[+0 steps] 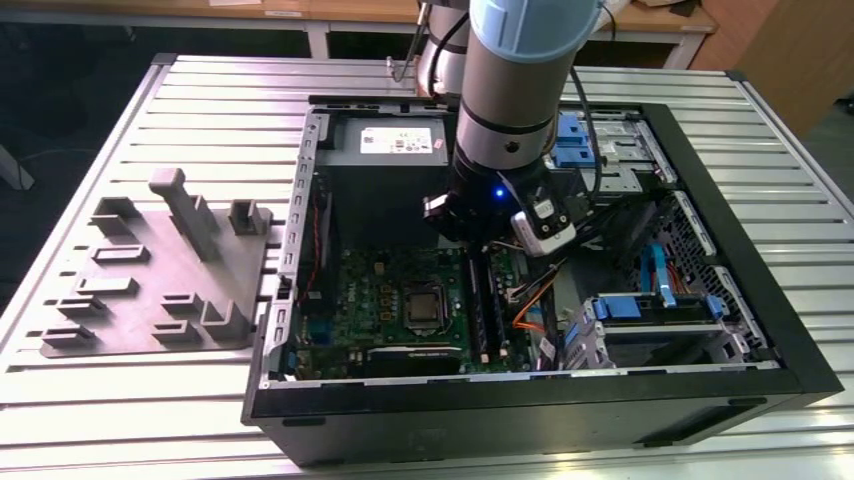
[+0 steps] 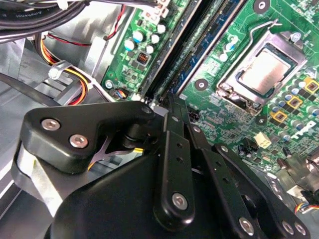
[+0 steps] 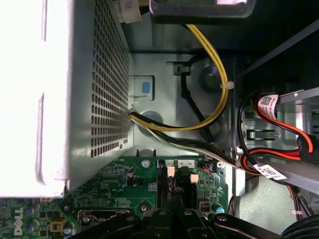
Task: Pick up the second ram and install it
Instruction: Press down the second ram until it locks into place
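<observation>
My gripper [image 1: 470, 248] is down inside the open computer case [image 1: 287, 300], over the green motherboard [image 1: 387, 290]. In the second wrist view its black fingers [image 2: 169, 149] lie pressed together, tips at the end of the long slots. The second ram [image 2: 198, 52], a narrow dark blue-green stick, runs along one slot straight out from the fingertips; I cannot tell if they touch it. A second dark stick [image 2: 164, 55] sits in the slot beside it. In the first wrist view the gripper [image 3: 172, 211] hangs over the slot ends with white latches [image 3: 170, 172].
The grey power-supply box [image 3: 75, 89] with yellow and black cables [image 3: 209, 64] stands beside the slots. The processor socket [image 2: 261, 69] lies next to them. Drive cages with blue tabs [image 1: 654, 310] fill the case at the exterior view's right. A grey holder fixture [image 1: 160, 270] lies outside on the slatted table.
</observation>
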Available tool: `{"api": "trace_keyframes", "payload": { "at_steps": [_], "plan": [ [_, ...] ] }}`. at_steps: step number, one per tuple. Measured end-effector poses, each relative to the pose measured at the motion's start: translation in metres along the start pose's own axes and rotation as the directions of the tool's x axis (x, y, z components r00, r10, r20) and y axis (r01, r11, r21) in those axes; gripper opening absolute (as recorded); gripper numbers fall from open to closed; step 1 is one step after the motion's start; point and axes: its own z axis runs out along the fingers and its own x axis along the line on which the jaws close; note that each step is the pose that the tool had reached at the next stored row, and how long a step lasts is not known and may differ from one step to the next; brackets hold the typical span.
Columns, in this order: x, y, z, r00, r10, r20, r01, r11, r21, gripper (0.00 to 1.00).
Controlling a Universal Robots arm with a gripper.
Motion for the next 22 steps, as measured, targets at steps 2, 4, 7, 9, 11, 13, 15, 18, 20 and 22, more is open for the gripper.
{"api": "trace_keyframes", "payload": {
  "at_steps": [2, 4, 7, 9, 11, 13, 15, 18, 20, 22],
  "plan": [
    [0.0000, 0.0000, 0.0002, 1.0000, 0.000, 0.0001, 0.000, 1.0000, -0.0003, 0.10],
    [0.0000, 0.0000, 0.0002, 1.0000, 0.000, 0.0002, 0.000, 1.0000, -0.0004, 0.10],
    [0.0000, 0.0000, 0.0004, 1.0000, 0.000, 0.0002, 0.000, 1.0000, -0.0004, 0.10],
    [0.0000, 0.0000, 0.0020, 1.0000, 0.000, 0.0000, 0.000, 1.0000, -0.0002, 0.10],
    [0.0001, -0.0001, 0.0027, 1.0000, 0.000, 0.0000, 0.000, 1.0000, 0.0000, 0.10],
    [0.0001, -0.0002, 0.0028, 1.0000, 0.000, 0.0001, 0.000, 1.0000, -0.0001, 0.10],
    [0.0000, -0.0001, 0.0031, 1.0000, 0.000, 0.0002, 0.000, 1.0000, -0.0004, 0.10],
    [0.0001, -0.0002, 0.0037, 1.0000, 0.000, 0.0001, 0.000, 1.0000, -0.0002, 0.10],
    [0.0001, -0.0002, 0.0037, 1.0000, 0.000, 0.0000, 0.000, 1.0000, 0.0000, 0.10],
    [0.0001, -0.0002, 0.0038, 1.0000, 0.000, 0.0001, 0.000, 1.0000, -0.0002, 0.10]
  ]
}}
